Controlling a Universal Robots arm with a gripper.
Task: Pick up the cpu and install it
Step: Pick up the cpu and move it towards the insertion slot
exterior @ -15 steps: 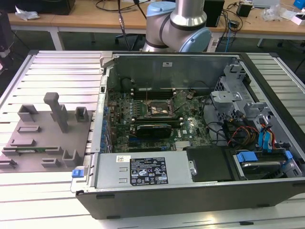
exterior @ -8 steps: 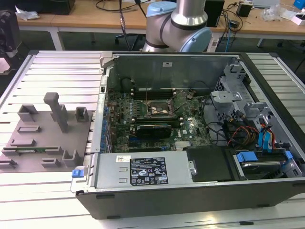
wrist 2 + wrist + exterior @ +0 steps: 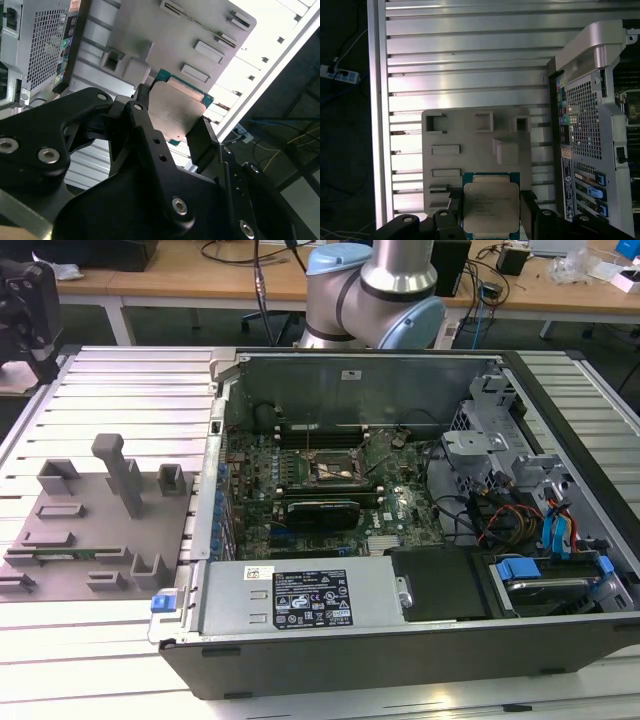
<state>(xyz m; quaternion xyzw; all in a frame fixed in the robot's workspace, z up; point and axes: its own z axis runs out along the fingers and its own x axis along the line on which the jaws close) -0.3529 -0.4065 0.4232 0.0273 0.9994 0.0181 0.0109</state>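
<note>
The cpu (image 3: pixel 490 205) is a flat square chip with a silvery top and a green rim. It sits between my gripper's (image 3: pixel 491 216) two black fingers (image 3: pixel 528 210), which are shut on its opposite edges. The second wrist view shows the same grip, the cpu (image 3: pixel 177 107) clamped in the gripper (image 3: pixel 172 125) from both sides. Chip and gripper hang in the air over the grey fixture plate (image 3: pixel 470 145). The open motherboard socket (image 3: pixel 335 468) lies inside the computer case (image 3: pixel 400 640) in the exterior view.
The grey fixture plate (image 3: pixel 90 510) with upright blocks lies on the slatted aluminium table (image 3: pixel 120 390), at the exterior view's left of the case. The arm's base (image 3: pixel 375 290) stands behind the case. Cables and drive cages (image 3: pixel 520 500) fill the case's right part.
</note>
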